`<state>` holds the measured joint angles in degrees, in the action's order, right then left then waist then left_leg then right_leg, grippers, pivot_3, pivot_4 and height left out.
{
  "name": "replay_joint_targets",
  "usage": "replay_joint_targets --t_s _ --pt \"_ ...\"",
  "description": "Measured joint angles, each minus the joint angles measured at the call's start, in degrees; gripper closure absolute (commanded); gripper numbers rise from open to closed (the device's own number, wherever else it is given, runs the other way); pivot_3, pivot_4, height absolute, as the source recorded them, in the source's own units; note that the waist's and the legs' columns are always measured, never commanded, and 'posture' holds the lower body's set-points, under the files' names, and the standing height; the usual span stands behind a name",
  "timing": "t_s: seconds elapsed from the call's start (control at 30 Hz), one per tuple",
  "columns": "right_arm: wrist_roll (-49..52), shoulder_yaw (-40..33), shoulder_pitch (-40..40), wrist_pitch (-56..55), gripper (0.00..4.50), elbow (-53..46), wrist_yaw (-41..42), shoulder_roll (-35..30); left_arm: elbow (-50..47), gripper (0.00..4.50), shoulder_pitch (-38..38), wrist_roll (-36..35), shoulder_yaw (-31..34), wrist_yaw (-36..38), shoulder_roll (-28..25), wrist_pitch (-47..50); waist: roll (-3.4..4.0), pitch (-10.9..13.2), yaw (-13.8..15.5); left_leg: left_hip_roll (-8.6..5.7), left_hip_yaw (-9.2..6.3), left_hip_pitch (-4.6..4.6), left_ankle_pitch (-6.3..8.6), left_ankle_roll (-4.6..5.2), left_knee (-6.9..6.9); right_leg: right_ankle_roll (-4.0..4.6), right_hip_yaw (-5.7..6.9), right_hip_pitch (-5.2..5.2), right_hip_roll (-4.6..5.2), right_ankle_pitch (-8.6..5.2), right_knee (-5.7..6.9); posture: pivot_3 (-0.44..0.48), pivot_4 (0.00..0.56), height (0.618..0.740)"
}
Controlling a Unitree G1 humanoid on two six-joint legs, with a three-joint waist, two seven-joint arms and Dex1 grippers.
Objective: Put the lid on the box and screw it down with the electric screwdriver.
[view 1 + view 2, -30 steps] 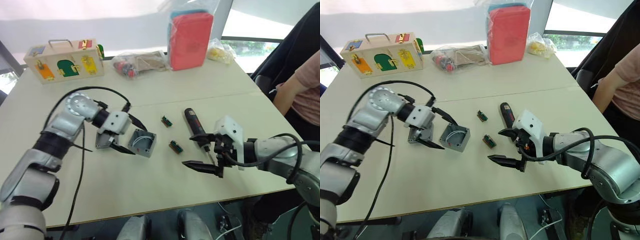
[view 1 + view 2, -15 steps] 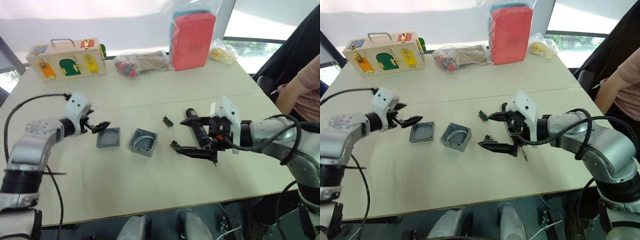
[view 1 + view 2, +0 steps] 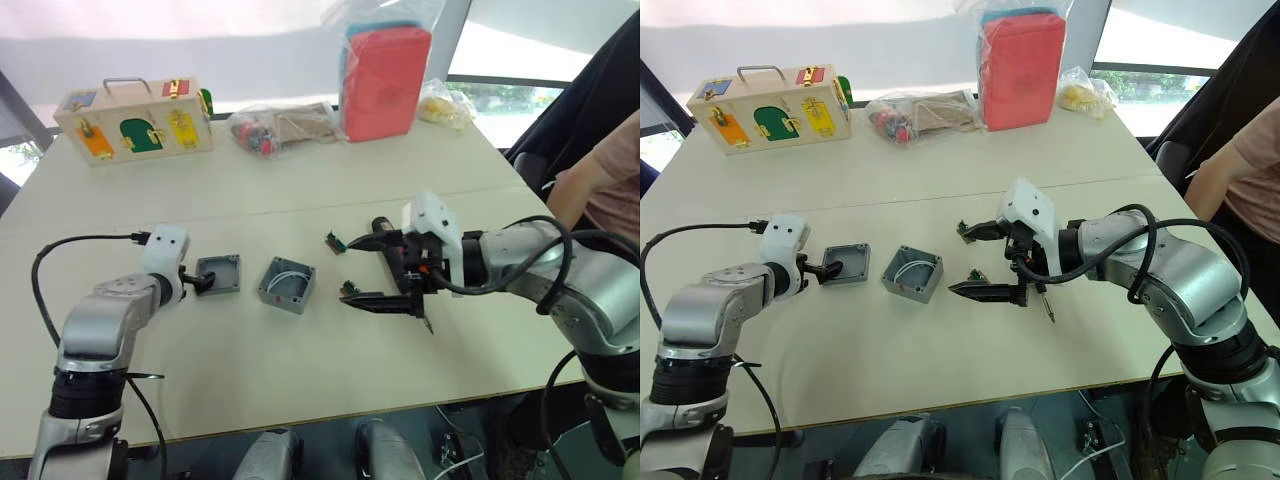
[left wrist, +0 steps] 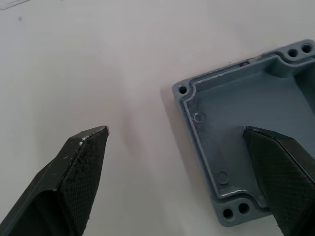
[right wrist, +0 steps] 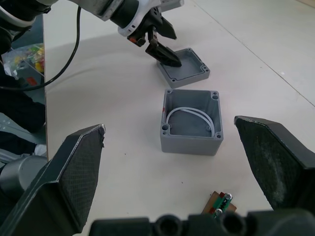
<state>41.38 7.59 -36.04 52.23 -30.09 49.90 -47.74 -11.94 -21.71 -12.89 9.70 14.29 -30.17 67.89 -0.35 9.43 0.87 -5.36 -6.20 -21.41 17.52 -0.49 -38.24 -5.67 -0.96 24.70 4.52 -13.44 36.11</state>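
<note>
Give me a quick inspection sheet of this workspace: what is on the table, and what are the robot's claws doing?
Surface: pale table.
Job's things: lid lies hollow side up beside open box; electric screwdriver lies under the right arm.
Clutter: two small circuit boards, wooden latch box, red case in bag, bagged parts.
Grippers: left end effector open, straddling the lid's edge; right end effector open above the screwdriver.
Cables: black cable on left arm.
Surroundings: seated person.
</note>
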Motion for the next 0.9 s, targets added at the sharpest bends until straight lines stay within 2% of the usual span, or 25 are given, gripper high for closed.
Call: replay_joint_targets --t_s 0.07,0.23,0.27,0.3,0.33,0.4,0.6,0.77,0.9 --pt "0.02 -0.10 0.14 0.06 0.00 -0.13 0.00 -0.06 1.20 0.73 -0.66 0.01 0.76 -0.76 0.45 0.05 0.00 -0.01 -0.05 0.00 0.00 0.01 -0.01 -0.02 0.01 0.00 0.01 0.00 0.00 0.00 0.00 0.000 0.150 0.740" --pt "0.75 -1.40 0.26 1.15 0.00 -1.27 -0.03 -0.52 2.06 2.59 -1.38 -0.58 3.08 -1.03 1.40 2.12 0.02 -0.02 -0.14 0.00 0.00 0.00 -0.01 -0.02 0.02 0.00 0.00 0.01 0.00 0.00 -0.01 0.000 0.150 0.740" --pt "0.76 -1.50 0.27 1.21 0.00 -1.27 -0.03 -0.62 1.96 3.11 -1.65 -0.86 3.39 -1.04 1.75 2.96 0.01 -0.03 -0.20 0.00 0.01 0.00 -0.01 -0.02 0.02 0.00 -0.01 0.01 0.00 0.00 -0.01 0.000 0.150 0.740" --pt "0.76 -1.64 0.27 1.21 0.00 -1.27 -0.01 -0.63 1.75 3.32 -1.96 -1.25 4.04 -1.11 2.35 4.11 0.01 -0.03 -0.27 0.00 0.01 0.01 -0.01 -0.02 0.02 0.00 -0.02 0.01 -0.01 0.00 -0.01 0.000 0.150 0.740" --pt "0.75 -1.75 0.27 1.21 0.00 -1.27 -0.01 -0.66 1.65 3.89 -2.24 -1.56 4.70 -1.14 2.87 5.04 0.01 -0.03 -0.32 0.00 0.01 0.01 -0.01 -0.02 0.03 0.00 -0.02 0.01 -0.01 0.00 -0.01 0.000 0.150 0.740" --pt "0.70 -1.85 0.26 1.21 0.00 -1.26 0.01 -0.73 0.87 4.40 -2.82 -2.00 5.52 -1.51 3.75 7.19 0.01 -0.03 -0.38 0.01 0.01 0.01 -0.01 -0.02 0.04 0.00 -0.02 0.03 -0.02 0.00 -0.01 0.000 0.150 0.740" --pt "1.50 -2.48 0.26 2.06 0.00 -1.09 -0.05 -0.53 0.81 4.40 -3.78 -3.02 8.64 -1.93 5.06 9.28 0.01 -0.03 -0.20 0.01 0.02 -0.03 -0.01 -0.03 0.06 0.00 -0.03 0.07 -0.01 0.00 -0.02 0.000 0.150 0.740" --pt "9.06 -6.63 -1.25 8.91 0.00 2.51 -5.71 6.59 2.54 4.40 -8.61 -6.32 10.84 3.19 7.29 -7.42 -0.30 0.11 0.27 -0.02 -0.11 -0.17 -0.07 -0.14 0.00 0.04 0.09 0.09 0.05 0.02 -0.04 0.000 0.150 0.740" --pt "17.50 -12.01 -5.82 19.06 0.00 8.73 -17.76 15.90 -2.22 4.40 -12.03 -10.31 9.32 9.05 8.45 -19.18 -0.29 0.10 -0.20 -0.04 -0.05 -0.15 -0.06 -0.11 0.05 0.05 0.02 0.11 0.06 0.03 -0.09 0.000 0.150 0.740"
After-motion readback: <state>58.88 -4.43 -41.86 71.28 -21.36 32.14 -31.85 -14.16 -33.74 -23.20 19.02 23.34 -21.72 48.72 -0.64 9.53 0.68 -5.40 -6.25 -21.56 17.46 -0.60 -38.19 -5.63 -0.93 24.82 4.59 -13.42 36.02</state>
